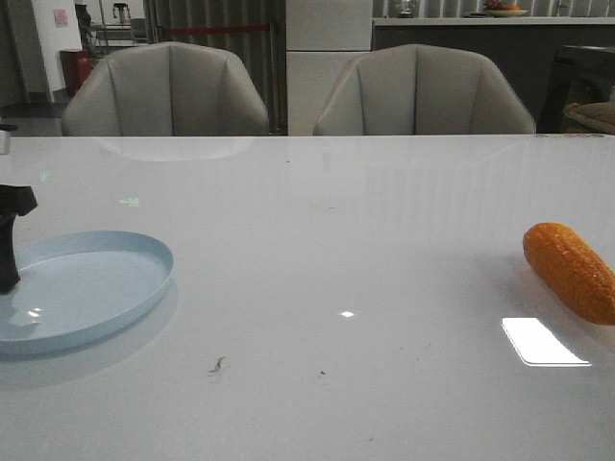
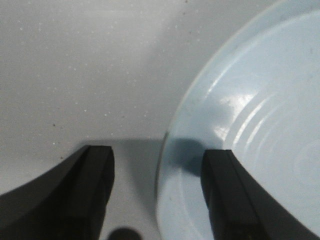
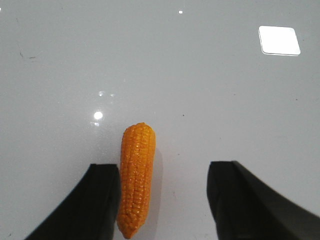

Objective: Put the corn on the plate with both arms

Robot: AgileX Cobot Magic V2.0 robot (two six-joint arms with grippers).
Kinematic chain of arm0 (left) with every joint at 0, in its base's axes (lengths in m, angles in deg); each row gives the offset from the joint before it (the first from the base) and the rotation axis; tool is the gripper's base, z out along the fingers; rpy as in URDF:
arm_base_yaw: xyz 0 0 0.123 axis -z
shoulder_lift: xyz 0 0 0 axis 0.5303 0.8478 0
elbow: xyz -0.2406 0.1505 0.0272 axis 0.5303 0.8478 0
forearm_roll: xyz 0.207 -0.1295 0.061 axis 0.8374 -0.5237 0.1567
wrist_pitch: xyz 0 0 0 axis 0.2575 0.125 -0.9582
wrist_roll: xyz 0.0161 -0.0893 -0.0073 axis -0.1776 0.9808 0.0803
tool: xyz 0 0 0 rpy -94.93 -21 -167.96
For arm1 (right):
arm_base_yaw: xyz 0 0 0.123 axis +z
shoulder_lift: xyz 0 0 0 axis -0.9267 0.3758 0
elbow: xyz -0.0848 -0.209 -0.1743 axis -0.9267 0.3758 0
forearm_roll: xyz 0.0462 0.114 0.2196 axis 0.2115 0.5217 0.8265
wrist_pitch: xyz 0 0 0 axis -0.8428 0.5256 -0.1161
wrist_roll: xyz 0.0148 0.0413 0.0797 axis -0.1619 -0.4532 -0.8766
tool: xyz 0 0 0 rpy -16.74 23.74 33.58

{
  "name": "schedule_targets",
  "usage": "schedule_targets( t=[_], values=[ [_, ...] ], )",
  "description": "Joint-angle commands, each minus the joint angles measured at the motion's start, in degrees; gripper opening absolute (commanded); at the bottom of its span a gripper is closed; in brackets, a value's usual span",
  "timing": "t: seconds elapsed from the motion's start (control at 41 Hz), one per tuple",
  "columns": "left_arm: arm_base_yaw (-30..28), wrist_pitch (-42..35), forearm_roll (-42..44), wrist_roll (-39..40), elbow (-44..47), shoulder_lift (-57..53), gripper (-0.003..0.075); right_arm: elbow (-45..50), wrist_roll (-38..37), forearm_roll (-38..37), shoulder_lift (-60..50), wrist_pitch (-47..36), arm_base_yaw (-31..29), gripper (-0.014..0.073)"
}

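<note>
Left gripper (image 2: 157, 192) sits low at the plate (image 1: 144, 288), fingers (image 2: 97, 172) spread, 1 on each side of the pale blue rim and neither clamping it. In the front view the plate lies at 8 o'clock on the white table (image 1: 336, 240). Over at 3 o'clock, the corn (image 1: 572, 271) lies flat, well apart from the plate. Right gripper (image 3: 162, 200) hovers with jaws wide; the cob lies on the table well beyond and below its 2 fingers, clear of both. 2 grey chairs (image 1: 168, 91) stand behind.
</note>
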Motion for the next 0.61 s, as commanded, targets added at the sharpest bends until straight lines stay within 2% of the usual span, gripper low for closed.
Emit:
schedule_targets(
  t=[0.0, 0.024, 0.098, 0.244, 0.44, 0.586],
  values=[
    [0.0, 0.5, -0.9, 0.3, -1.2, -1.6, 0.0433, -2.1, 0.0, -0.3, -0.7, -3.7, 0.1, 0.0492],
    [0.0, 0.5, -0.9, 0.3, -1.2, -1.6, 0.0421, -2.1, 0.0, -0.3, -0.7, -3.7, 0.1, 0.0492],
    [0.0, 0.7, -0.9, 0.3, -1.2, -1.6, 0.0325, -2.1, 0.0, -0.3, -0.7, -3.6, 0.1, 0.0492],
    [0.0, 0.9, -1.0, 0.3, -1.2, -1.6, 0.0086, -2.1, 0.0, -0.3, -0.7, -3.6, 0.1, 0.0492],
    [0.0, 1.3, -1.1, 0.6, -1.6, -1.6, 0.0096, -2.1, 0.0, -0.3, -0.7, -3.4, 0.1, 0.0492],
    [0.0, 2.0, -6.9, 0.6, -3.6, -1.8, 0.0096, -2.1, 0.0, -0.3, -0.7, -3.0, 0.1, 0.0492]
  ],
)
